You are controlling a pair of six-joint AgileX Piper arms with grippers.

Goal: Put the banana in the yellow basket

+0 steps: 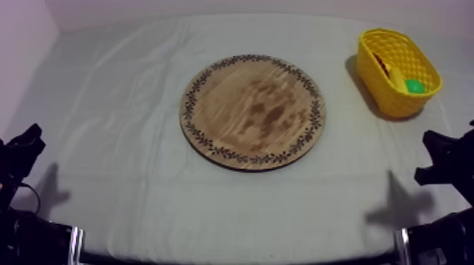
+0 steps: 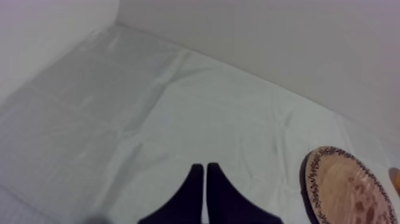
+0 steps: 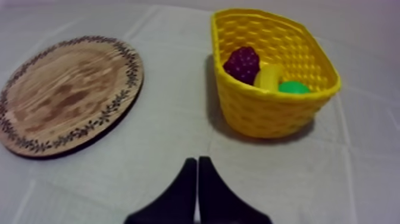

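left gripper (image 2: 205, 168), right gripper (image 3: 197, 161) low, closed

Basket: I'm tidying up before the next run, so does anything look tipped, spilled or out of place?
Nothing stands out. The basket stands upright with the banana, grapes and a green fruit inside; the board lies flat. The left gripper and right gripper are shut on nothing.

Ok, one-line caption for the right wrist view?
Right pincer shut over the cloth, wooden board bare, banana in the yellow basket beside grapes.
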